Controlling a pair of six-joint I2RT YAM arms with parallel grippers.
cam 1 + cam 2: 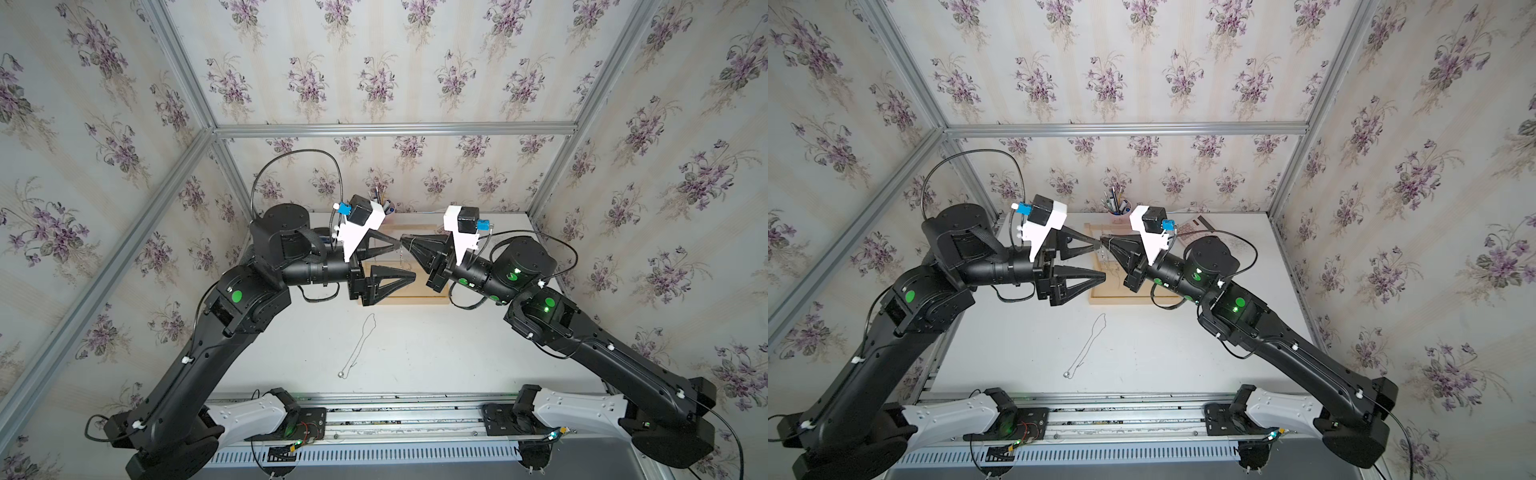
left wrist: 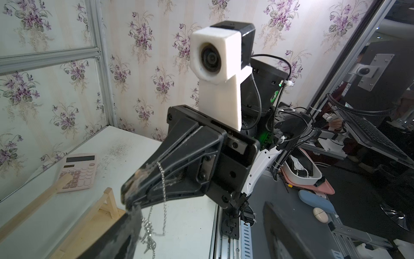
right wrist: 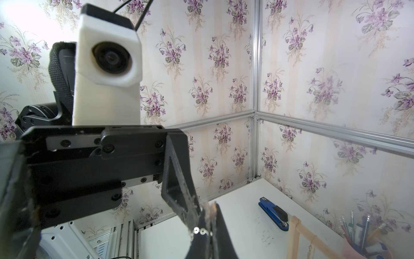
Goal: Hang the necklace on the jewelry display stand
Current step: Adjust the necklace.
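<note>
light: bright, even | edges: wide-angle warp | wrist foreground: blurred

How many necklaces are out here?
2 for sure: a loose necklace on the table, a held necklace in the right gripper over the stand; more may be hidden.

The stand [image 1: 1115, 291] is sitting toward the back of the bench [image 1: 415, 353], with a cup of pens [image 1: 1121, 216] behind it and a calculator [image 1: 1192, 227] behind it to the right. A necklace [image 2: 162, 177] is hanging over it (from the right claw [image 1: 403, 240]), a second necklace [image 1: 360, 345] is lying on the bench in front, and a stapler [image 3: 273, 213] is lying near the back left corner.
</note>
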